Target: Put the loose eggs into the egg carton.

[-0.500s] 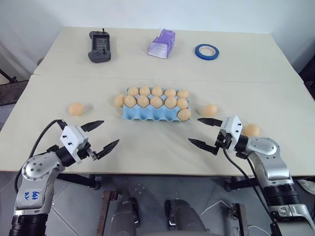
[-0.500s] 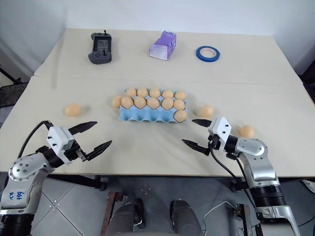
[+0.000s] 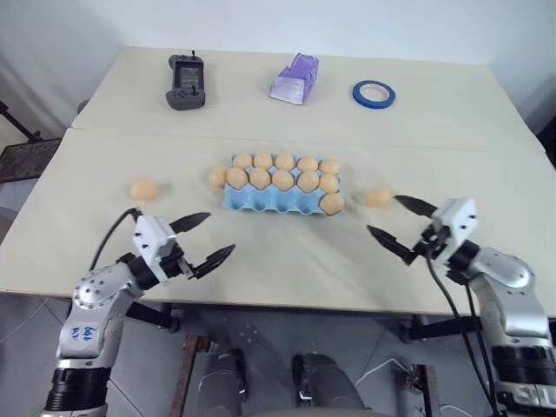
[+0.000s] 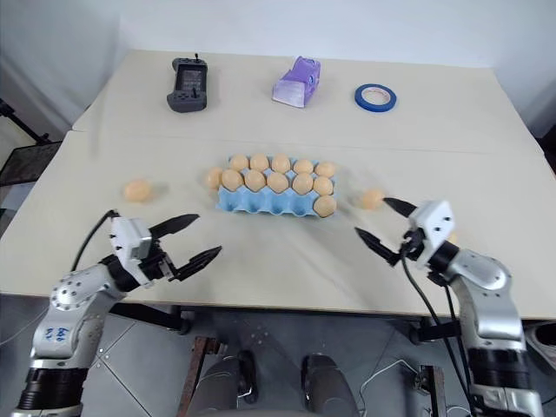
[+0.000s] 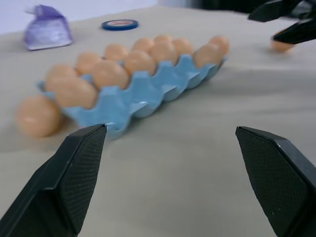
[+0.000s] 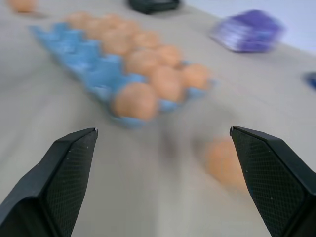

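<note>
I had both pincers released and empty, hovering over the near edge of the table (image 3: 287, 269). The egg carton (image 3: 282, 197) lay ahead, between them, its two far rows full and most of the near row bare. Four loose eggs lay outside it: one (image 3: 378, 196) just beyond the right gripper (image 3: 400, 226), one (image 3: 143, 188) mostly hidden by it, one ahead and outward of the left gripper (image 3: 207, 240), one (image 3: 215, 177) touching the carton's left end. I judged this the approach to a pick; next I needed the right fingers around the nearest egg, closing gently.
</note>
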